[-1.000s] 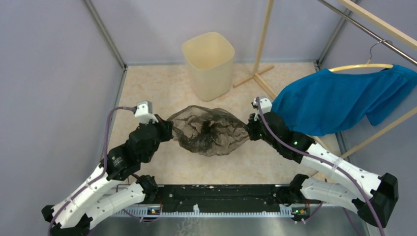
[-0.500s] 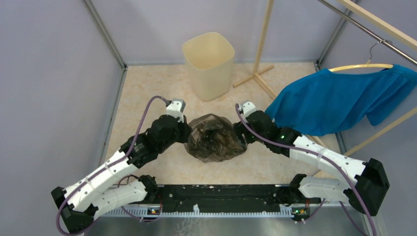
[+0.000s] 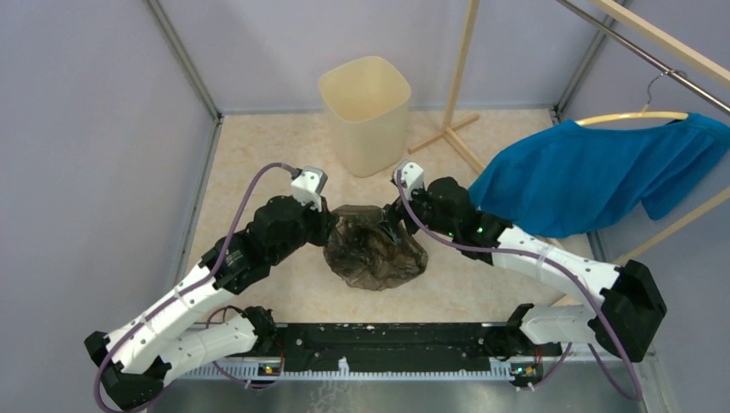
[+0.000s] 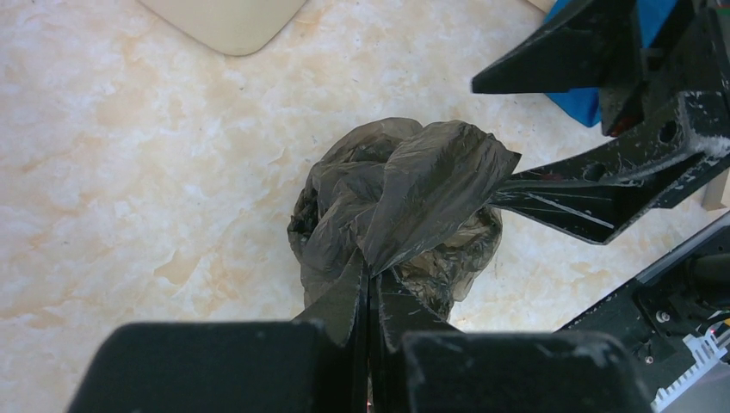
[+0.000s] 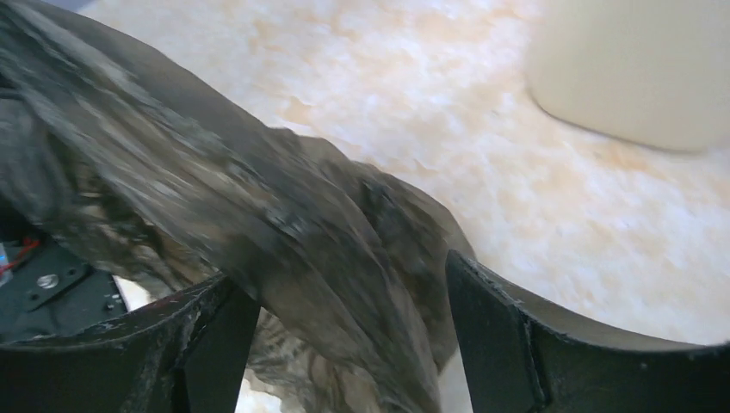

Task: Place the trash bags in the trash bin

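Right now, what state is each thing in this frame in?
trash bag, bunched into a wad between both hands, outside the trash bin
trash bin, upright, open-topped
left hand, shut on the trash bag
right hand, open, bag film between its fingers
blue garment, hanging on a hanger

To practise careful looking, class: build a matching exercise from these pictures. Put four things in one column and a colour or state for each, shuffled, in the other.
Things
1. trash bag
2. trash bin
3. garment
4. left gripper

Colour or state
A. cream, standing upright
B. clamped shut on thin plastic
C. blue, hanging
D. dark, crumpled

Pairs: 1-D, 2-A, 3-C, 4-B
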`<state>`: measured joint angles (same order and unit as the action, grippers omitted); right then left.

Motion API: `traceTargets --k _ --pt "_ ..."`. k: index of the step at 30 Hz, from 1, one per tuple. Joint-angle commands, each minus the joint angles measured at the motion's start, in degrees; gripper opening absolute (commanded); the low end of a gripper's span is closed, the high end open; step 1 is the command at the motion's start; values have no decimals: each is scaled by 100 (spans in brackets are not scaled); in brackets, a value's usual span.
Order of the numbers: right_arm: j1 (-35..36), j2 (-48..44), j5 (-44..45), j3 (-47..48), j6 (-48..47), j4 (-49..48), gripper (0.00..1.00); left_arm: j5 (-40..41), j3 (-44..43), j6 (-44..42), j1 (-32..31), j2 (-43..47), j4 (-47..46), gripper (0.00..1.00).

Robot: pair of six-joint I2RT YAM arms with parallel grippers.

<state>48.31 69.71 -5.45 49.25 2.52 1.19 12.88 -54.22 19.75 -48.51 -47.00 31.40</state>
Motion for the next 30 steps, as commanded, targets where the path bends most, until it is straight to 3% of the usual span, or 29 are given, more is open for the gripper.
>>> traceTargets --k 1,3,5,6,8,9,11,16,24,30 --pt "-45 317 -1259 327 166 -1120 74 -113 -245 -255 4 47 -107 0" --pt "-37 455 -1263 284 350 -1276 66 -134 -260 -284 -1 15 -139 0" --pt "-39 503 -1117 268 488 -1240 52 -97 -278 -291 0 -37 -180 0" --pt "-37 478 -886 256 631 -1184 39 0 -293 -266 0 -79 -200 0" --pt "-39 331 469 199 1307 -893 7 576 -340 10 -1 -137 -133 11" --pt "-52 229 1305 148 1816 -608 0 947 -347 293 6 -160 -54 19" --pt "-121 26 2007 -80 2453 -376 0 1250 -324 479 1 -205 -49 39" --pt "-223 -250 3025 -399 3036 252 0 904 -231 783 4 -352 -351 95" --pt "-614 -668 2728 -972 2914 331 0 174 660 1583 8 -331 -565 98" --pt "-692 -1026 2468 -1370 2763 237 0 -1105 2047 1841 203 235 -1926 98"
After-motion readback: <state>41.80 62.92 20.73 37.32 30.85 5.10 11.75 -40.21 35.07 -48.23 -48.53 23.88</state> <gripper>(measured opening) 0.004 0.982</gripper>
